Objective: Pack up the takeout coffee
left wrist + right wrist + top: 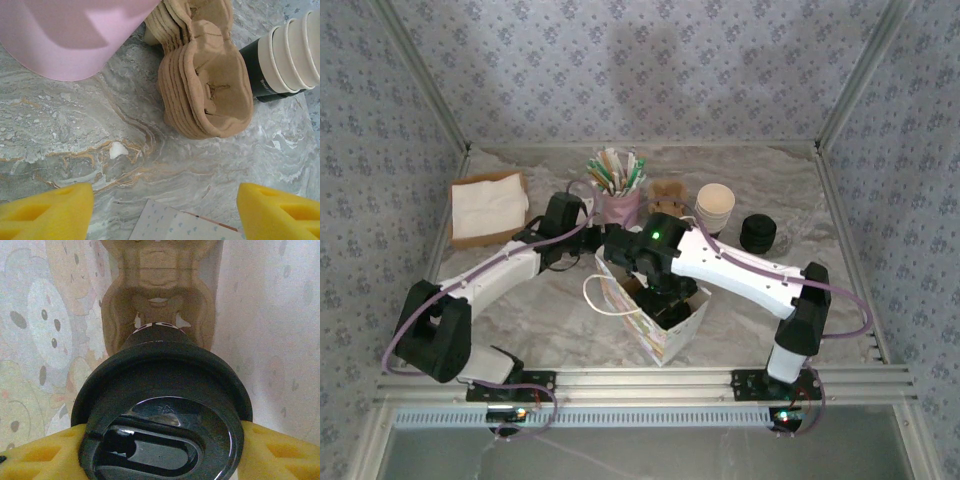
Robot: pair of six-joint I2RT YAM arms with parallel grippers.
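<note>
Fingers of left gripper stood spread, empty, at frame bottom over table; pink holder upper left, stacked carriers centre right. Fingers of right gripper clamped coffee cup at lid, inside paper bag, above cup tray at upper centre. Risk was: off-centre release could tip cup, spill; squeeze at lid could pop it.

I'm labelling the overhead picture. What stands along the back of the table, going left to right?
napkin tray → pink holder → brown cup carriers → stack of cream cups → black lids
</note>
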